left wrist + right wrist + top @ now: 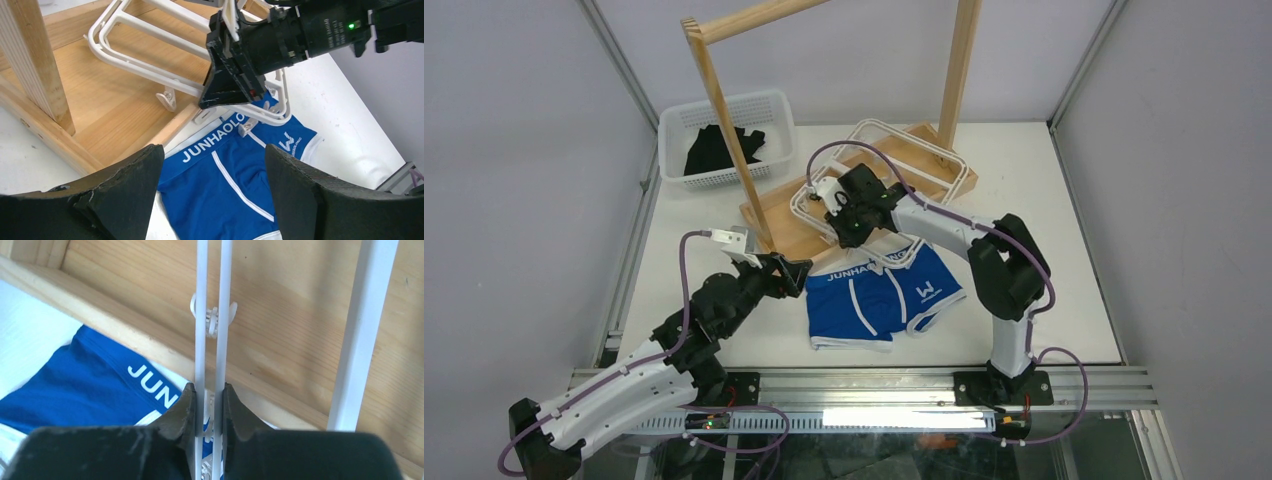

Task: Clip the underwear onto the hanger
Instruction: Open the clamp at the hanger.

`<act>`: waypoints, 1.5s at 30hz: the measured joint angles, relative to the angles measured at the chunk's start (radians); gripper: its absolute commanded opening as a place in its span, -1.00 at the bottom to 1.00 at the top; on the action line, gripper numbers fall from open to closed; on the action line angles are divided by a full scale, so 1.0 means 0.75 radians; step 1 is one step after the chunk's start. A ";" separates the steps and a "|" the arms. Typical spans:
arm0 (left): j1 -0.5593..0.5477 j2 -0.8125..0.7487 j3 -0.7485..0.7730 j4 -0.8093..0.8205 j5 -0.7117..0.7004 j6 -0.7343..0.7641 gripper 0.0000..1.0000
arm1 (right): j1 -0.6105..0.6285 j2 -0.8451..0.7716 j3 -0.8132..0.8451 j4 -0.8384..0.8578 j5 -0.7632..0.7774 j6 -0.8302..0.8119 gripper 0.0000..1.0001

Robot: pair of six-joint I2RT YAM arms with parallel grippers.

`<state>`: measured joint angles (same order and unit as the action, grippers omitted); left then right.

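The underwear [879, 300] lies flat on the table, bright blue with white lettering on the waistband, also seen in the left wrist view [225, 192] and the right wrist view [85, 385]. The white hanger [914, 140] rests tilted on the wooden base, its near edge over the waistband. My right gripper [209, 395] is shut on the hanger's paired thin bars [222, 290] at that near edge [849, 225]. A small clip [212, 315] hangs from those bars further along. My left gripper [215, 165] stands open just left of the underwear [799, 272], nothing between its fingers.
The tall wooden rack [729, 110] stands on a wooden base [774, 215] at the back, with one post close to my left gripper. A white basket [679, 130] at the back left holds a black garment [719, 150].
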<state>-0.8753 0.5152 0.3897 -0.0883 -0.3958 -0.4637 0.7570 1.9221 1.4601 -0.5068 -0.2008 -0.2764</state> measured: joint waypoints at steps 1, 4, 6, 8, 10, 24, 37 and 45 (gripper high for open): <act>0.000 0.005 0.000 0.001 -0.001 0.000 0.53 | 0.000 -0.013 -0.005 -0.016 -0.001 -0.008 -1.00; 0.000 0.020 0.000 0.009 -0.001 0.000 0.53 | -0.001 -0.047 -0.009 -0.053 -0.012 -0.037 -1.00; 0.000 0.028 0.000 0.017 -0.001 0.001 0.53 | -0.001 -0.067 -0.009 -0.074 -0.009 -0.048 -1.00; 0.000 0.034 0.000 0.030 0.001 0.001 0.53 | -0.001 -0.080 -0.009 -0.090 0.002 -0.050 -1.00; 0.000 0.040 0.000 0.048 0.002 0.002 0.52 | -0.001 -0.094 -0.011 -0.090 0.007 -0.049 -1.00; 0.000 0.106 0.000 0.131 0.039 0.048 0.37 | -0.054 -0.438 -0.218 0.040 -0.092 -0.151 -1.00; 0.000 0.291 -0.079 0.486 0.383 0.187 0.89 | -0.197 -0.559 -0.219 -0.112 -0.325 -0.305 -1.00; 0.000 0.408 -0.197 0.902 0.477 0.282 0.83 | -0.258 -0.686 -0.251 -0.152 -0.394 -0.366 -1.00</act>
<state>-0.8753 0.8211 0.2420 0.5880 -0.0380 -0.2523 0.5632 1.4075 1.2720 -0.6205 -0.4961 -0.5507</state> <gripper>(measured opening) 0.939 0.229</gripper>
